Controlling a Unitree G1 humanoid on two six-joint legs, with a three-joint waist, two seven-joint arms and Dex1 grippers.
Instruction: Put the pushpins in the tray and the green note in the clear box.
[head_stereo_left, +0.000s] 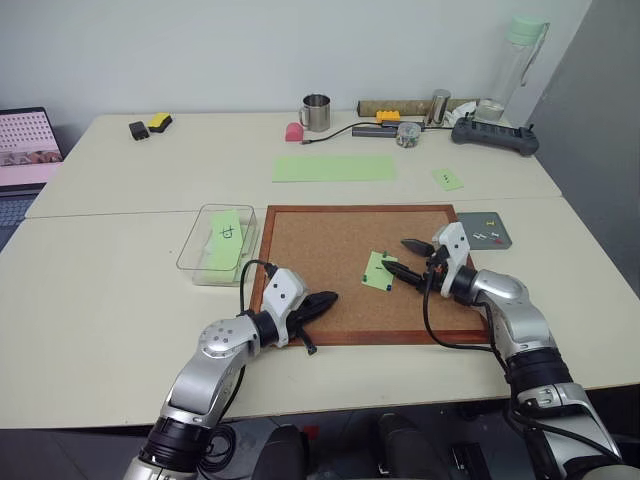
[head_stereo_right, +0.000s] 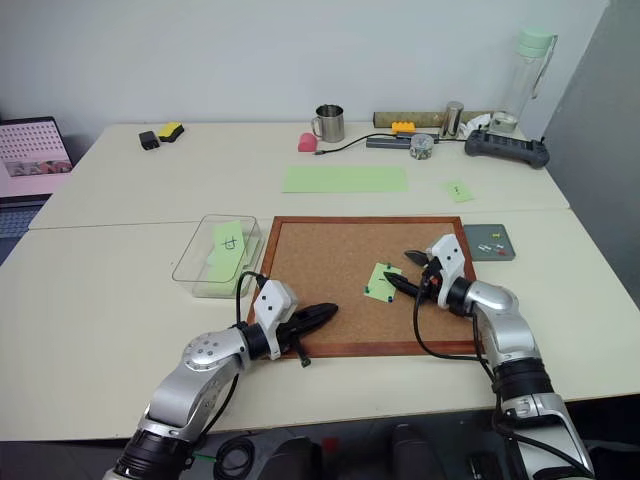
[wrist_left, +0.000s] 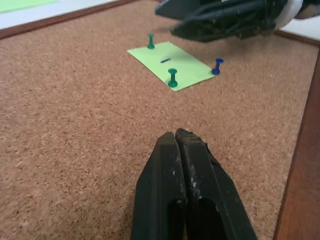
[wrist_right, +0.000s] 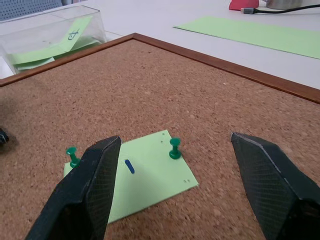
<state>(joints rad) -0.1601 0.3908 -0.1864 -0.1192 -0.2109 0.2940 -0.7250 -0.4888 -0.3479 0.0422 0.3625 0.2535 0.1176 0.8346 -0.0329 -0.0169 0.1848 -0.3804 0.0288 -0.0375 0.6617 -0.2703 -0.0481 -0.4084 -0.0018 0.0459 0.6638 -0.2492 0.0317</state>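
The green note lies on the cork board, right of its middle, fastened by two green pushpins with a blue pin at one edge. The right end effector hovers just right of the note, fingers spread. The left end effector sits over the board's near left edge, fingers pressed together, empty. The clear box stands left of the board on the bench; the tray lies to its right.

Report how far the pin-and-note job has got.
Done: some pins lie in the tray. In hand: the right gripper, open, is at the green note; the left gripper is shut and empty. Left: pushpins hold the note to the corkboard; it isn't in the clear box.
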